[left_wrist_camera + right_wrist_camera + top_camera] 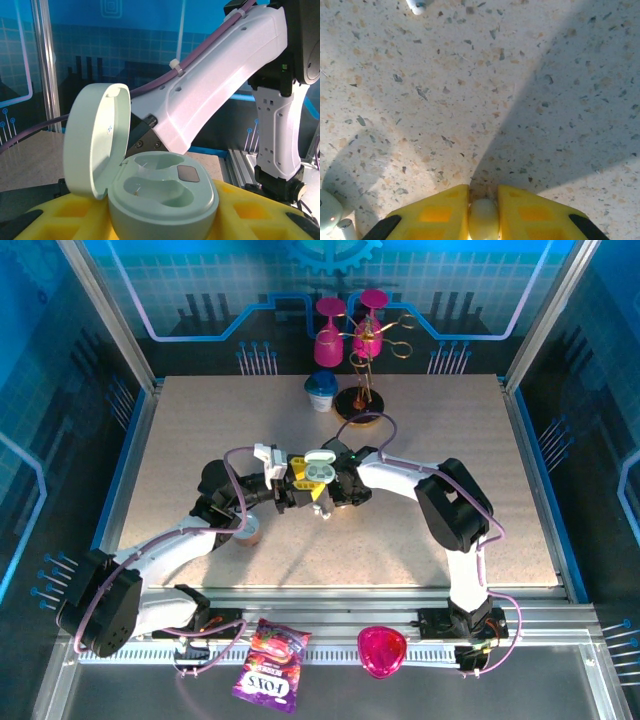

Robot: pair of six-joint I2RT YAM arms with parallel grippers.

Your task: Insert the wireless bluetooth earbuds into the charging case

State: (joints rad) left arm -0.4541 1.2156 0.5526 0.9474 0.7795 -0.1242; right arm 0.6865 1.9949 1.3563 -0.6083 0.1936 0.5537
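on a speckled tabletop point(520, 75) in a blue-walled cell, a pale earbud point(484, 219) is pinched between the yellow fingers of the right gripper point(483, 192), well below the open charging case point(162, 192), which the left gripper point(296, 480) clamps with its lid point(97, 142) upright. the step in hand appears to be carrying the bud over; next it needs aligning above a well and lowering. the left wrist view shows both wells empty, while the right wrist view shows a second earbud point(417, 5) lying loose.
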